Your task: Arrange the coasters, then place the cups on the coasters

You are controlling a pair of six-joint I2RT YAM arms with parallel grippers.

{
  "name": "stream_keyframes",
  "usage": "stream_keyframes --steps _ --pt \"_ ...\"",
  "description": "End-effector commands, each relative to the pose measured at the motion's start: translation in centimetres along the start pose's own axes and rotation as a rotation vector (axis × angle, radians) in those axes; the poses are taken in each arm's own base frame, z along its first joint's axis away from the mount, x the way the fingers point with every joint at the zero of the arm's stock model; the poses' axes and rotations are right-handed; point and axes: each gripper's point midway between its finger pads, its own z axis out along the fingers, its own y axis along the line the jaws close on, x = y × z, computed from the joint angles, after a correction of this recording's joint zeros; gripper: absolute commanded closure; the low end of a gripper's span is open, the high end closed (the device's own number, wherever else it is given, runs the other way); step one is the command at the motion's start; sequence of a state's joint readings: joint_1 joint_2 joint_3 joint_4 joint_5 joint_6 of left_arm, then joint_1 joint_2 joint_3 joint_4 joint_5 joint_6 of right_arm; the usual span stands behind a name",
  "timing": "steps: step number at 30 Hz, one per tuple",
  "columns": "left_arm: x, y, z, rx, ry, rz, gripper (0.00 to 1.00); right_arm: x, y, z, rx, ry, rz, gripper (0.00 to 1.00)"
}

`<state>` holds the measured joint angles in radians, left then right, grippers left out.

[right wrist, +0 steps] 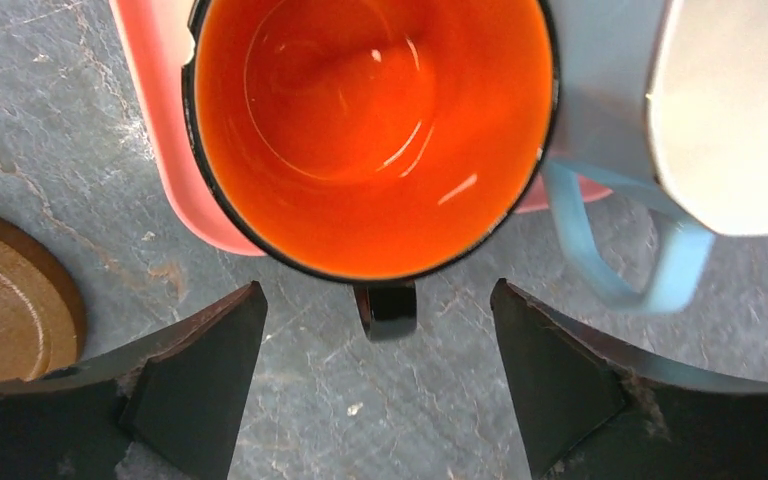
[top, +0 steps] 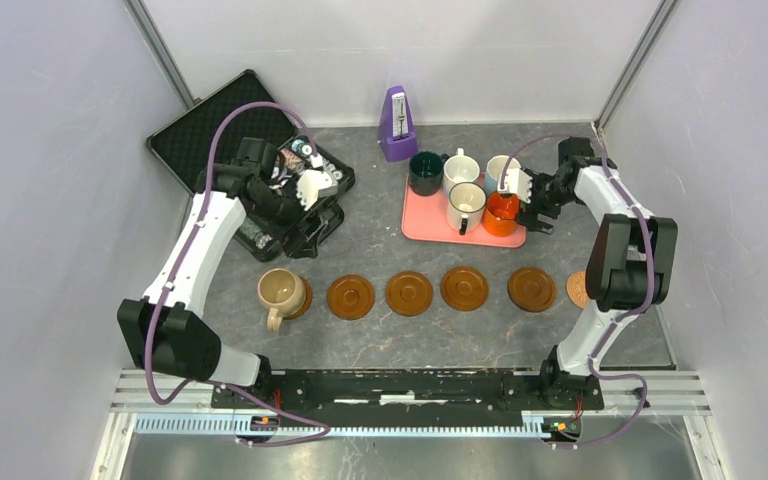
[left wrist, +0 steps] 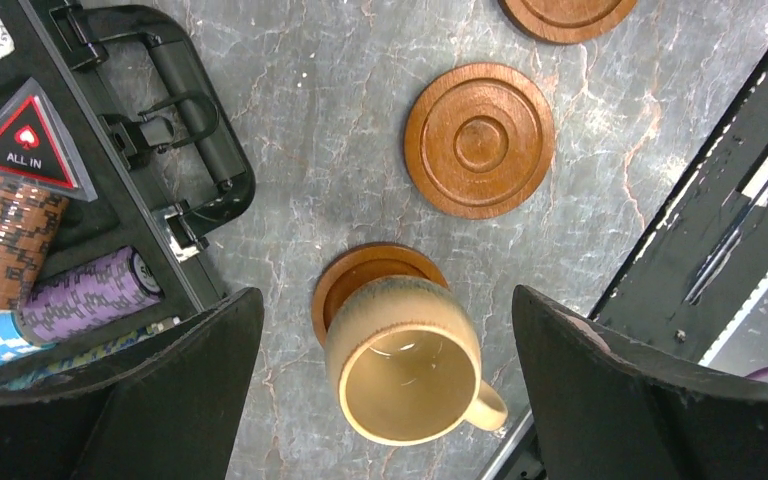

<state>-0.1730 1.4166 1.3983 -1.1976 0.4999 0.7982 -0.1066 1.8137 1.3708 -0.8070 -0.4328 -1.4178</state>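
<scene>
Your right gripper (right wrist: 378, 325) is nearer: jaws apart, orange cup (right wrist: 360, 130) just ahead, its handle (right wrist: 388, 308) pointing between them. Left gripper (left wrist: 385, 300) gapes wide, empty.

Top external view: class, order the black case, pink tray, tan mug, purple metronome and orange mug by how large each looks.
1. black case
2. pink tray
3. tan mug and purple metronome: too alike to rank
4. orange mug, partly hidden
</scene>
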Motion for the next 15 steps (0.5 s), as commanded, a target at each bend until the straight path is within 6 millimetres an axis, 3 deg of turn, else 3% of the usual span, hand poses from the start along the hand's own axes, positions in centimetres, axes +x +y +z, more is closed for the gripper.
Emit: stream_keyframes --steps 1,8,15 --pt "-2.4 0.9 -0.6 -0.049 -0.051 -0.034 0.00 -1.3 -2.1 0.1 0.017 -0.060 -0.133 0.13" --pt "-2.5 1.0 -0.2 -0.050 -0.041 -0.035 0.00 -1.4 -0.9 1.2 -0.071 -0.097 -0.077 0.41" --pt "-2.4 0.8 0.0 -0.047 -0.033 -0.005 0.00 -1.3 0.7 0.9 -0.114 -0.107 -0.018 0.60"
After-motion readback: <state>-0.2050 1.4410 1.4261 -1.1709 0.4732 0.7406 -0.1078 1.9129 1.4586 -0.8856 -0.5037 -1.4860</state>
